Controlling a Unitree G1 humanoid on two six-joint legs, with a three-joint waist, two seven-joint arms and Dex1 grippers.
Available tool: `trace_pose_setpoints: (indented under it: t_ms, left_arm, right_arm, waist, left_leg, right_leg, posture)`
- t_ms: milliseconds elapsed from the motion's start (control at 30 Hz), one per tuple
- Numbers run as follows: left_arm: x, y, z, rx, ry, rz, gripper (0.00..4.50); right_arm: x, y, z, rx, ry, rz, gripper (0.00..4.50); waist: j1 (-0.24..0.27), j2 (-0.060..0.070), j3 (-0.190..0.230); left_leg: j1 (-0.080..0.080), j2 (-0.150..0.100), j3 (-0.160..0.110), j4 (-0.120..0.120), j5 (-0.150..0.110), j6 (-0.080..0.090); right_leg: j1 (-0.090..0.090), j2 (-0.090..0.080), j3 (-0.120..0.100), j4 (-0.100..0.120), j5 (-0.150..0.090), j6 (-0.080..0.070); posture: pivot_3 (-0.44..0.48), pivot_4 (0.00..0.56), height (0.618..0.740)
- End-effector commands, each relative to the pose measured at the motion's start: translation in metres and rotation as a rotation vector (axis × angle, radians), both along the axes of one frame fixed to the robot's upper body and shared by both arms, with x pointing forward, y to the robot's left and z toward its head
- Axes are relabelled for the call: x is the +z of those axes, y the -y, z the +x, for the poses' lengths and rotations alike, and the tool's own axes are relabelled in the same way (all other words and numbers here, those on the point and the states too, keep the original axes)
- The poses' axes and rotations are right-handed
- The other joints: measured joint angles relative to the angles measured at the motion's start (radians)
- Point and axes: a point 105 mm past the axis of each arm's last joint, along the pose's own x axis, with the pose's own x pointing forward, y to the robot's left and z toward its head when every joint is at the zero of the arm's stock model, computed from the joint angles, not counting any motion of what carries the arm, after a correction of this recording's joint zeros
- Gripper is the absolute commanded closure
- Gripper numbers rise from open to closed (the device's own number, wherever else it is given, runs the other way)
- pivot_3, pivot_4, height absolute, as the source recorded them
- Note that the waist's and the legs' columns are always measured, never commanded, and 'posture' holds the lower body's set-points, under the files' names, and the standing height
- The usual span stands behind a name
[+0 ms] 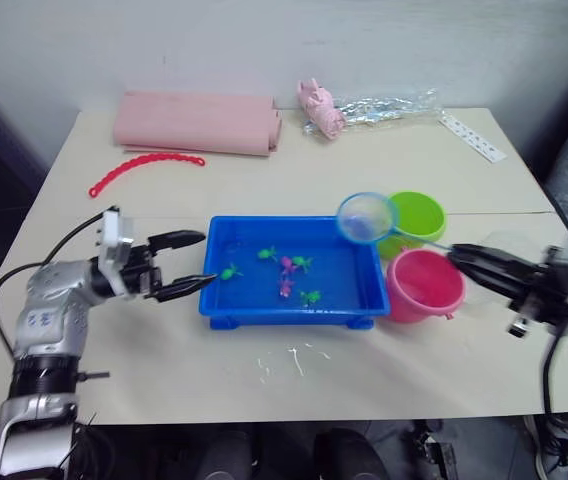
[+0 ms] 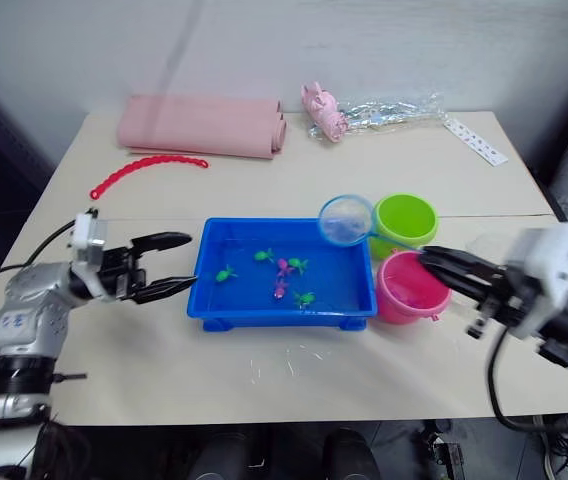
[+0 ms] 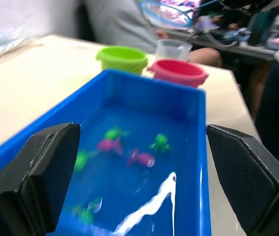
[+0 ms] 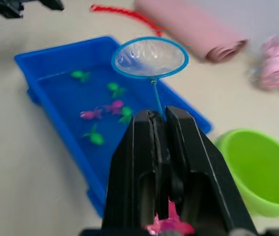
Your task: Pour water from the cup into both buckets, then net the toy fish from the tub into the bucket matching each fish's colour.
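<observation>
The blue tub (image 1: 284,318) sits mid-table with water and several toy fish in it, green ones (image 1: 229,271) and pink ones (image 1: 286,264). Touching its right end are the lime green bucket (image 1: 430,207) behind and the pink bucket (image 1: 426,300) in front. My right gripper (image 1: 456,255) is shut on the thin handle of a blue-rimmed net (image 1: 366,217), whose hoop hovers over the tub's far right corner. My left gripper (image 1: 207,259) is open at the tub's left end, nothing between its fingers. The clear cup (image 3: 173,49) stands just beyond the pink bucket.
A rolled pink cloth (image 1: 199,122), a red bead chain (image 1: 146,165), a pale pink pig toy (image 1: 319,105), a clear plastic bag (image 1: 394,104) and a white strip (image 1: 474,137) lie along the back of the table. A white smear (image 1: 294,358) marks the table in front of the tub.
</observation>
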Motion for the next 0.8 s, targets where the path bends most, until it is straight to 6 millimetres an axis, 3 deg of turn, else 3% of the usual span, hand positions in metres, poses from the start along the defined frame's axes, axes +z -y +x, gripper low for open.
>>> trace_pose_setpoints:
  t_ms: [33,267,500,800]
  left_arm:
    - [0.011,-0.005,-0.010,0.031,0.049,0.010,0.03]
    - [0.007,-0.003,-0.023,0.073,0.048,0.012,0.03]
    - [0.004,-0.001,-0.032,0.078,0.044,0.023,0.03]
    - [0.002,0.003,-0.032,0.077,0.047,0.020,0.03]
  right_arm:
    - [-0.014,-0.018,0.012,0.062,-0.050,-0.080,4.50]
    - [-0.035,-0.039,0.031,0.195,-0.052,-0.235,4.50]
    - [-0.040,-0.047,0.040,0.258,-0.023,-0.296,4.50]
    - [-0.038,-0.041,0.052,0.238,0.030,-0.331,4.50]
  waist:
    - [-0.003,0.000,0.000]
    - [-0.007,-0.001,0.000]
    - [-0.008,-0.001,0.000]
    - [-0.007,-0.001,0.000]
  left_leg:
    - [0.000,0.000,0.000,0.000,0.000,0.000]
    - [0.000,0.000,0.001,0.000,0.000,0.000]
    - [0.000,0.000,0.001,0.000,0.000,0.000]
    - [0.000,0.000,0.001,0.000,0.000,0.000]
  right_leg:
    - [0.000,0.000,0.000,0.000,0.000,0.000]
    - [-0.001,-0.001,0.001,0.000,0.000,0.000]
    - [-0.001,0.000,0.001,0.001,0.000,0.000]
    - [-0.001,0.000,0.001,0.001,0.000,0.000]
  posture:
    - [0.000,0.150,0.740]
    - [0.000,0.150,0.740]
    - [0.000,0.150,0.740]
    - [0.000,0.150,0.740]
